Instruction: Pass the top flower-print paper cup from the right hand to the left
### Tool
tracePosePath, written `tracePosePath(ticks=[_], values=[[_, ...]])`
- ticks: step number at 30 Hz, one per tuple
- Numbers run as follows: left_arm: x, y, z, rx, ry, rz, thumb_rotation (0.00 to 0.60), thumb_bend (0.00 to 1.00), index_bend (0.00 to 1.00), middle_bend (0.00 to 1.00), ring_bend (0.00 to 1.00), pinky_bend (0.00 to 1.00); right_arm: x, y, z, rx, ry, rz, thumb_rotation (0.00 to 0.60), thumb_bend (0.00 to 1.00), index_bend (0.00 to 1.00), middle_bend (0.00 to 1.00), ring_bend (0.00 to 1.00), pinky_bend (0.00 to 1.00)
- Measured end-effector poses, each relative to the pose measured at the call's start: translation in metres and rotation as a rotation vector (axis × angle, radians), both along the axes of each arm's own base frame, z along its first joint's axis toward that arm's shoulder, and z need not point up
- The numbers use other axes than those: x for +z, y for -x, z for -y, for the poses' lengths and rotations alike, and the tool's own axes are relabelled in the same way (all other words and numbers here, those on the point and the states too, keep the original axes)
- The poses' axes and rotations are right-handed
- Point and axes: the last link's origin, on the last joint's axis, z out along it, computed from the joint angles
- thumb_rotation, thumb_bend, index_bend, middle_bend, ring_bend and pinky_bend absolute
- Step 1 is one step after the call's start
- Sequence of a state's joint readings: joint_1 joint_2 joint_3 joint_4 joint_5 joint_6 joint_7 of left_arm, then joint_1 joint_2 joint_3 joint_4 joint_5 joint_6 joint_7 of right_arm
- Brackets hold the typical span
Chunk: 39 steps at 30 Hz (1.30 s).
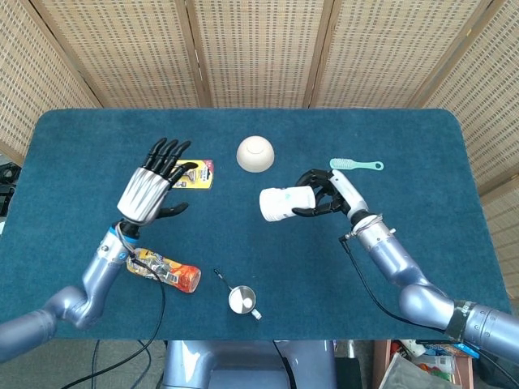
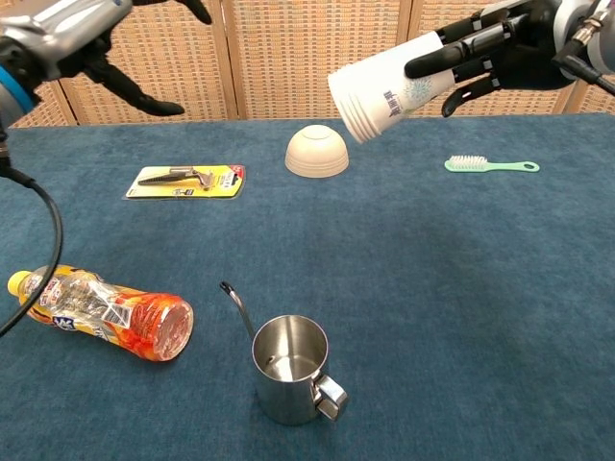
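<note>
My right hand (image 1: 328, 193) (image 2: 495, 46) grips a white flower-print paper cup (image 1: 284, 203) (image 2: 389, 86) high above the table. The cup lies on its side with its rim pointing left; its rim shows several stacked edges. My left hand (image 1: 152, 188) (image 2: 82, 29) is raised over the left half of the table, its fingers spread and nothing in it. A wide gap separates the left hand from the cup's rim.
On the blue table (image 1: 422, 146) lie a packaged razor (image 2: 187, 180), an upturned cream bowl (image 2: 316, 150), a green brush (image 2: 490, 165), an orange bottle on its side (image 2: 101, 312) and a steel cup with a handle (image 2: 288, 370).
</note>
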<state>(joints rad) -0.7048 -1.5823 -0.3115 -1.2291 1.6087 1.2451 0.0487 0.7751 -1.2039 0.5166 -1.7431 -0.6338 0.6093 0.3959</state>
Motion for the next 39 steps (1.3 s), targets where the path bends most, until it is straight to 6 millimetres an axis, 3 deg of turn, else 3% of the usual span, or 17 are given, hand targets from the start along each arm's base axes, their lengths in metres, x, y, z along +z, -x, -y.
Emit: tracePosePath(ticks=[12,18,26,39], values=[[-0.045,-0.059,-0.007,-0.154,-0.030,0.127,0.600,0.09,0.37,0.08,0.00,0.00,-0.007,-0.016,-0.006,-0.021,-0.035,0.019,0.600,0.48,0.58,0.62,0.45,0.59],[-0.052,-0.070,-0.005,-0.160,-0.015,0.151,0.600,0.12,0.39,0.08,0.00,0.00,-0.010,-0.022,-0.007,-0.020,-0.040,0.024,0.600,0.49,0.58,0.61,0.45,0.59],[-0.059,-0.085,-0.003,-0.164,-0.010,0.174,0.600,0.25,0.49,0.09,0.00,0.00,-0.012,-0.027,-0.010,-0.014,-0.062,0.040,0.600,0.51,0.58,0.61,0.45,0.59],[-0.064,-0.091,0.001,-0.173,-0.022,0.182,0.600,0.40,0.58,0.11,0.00,0.00,-0.010,-0.021,-0.008,-0.029,-0.064,0.043,0.600,0.51,0.58,0.61,0.45,0.59]])
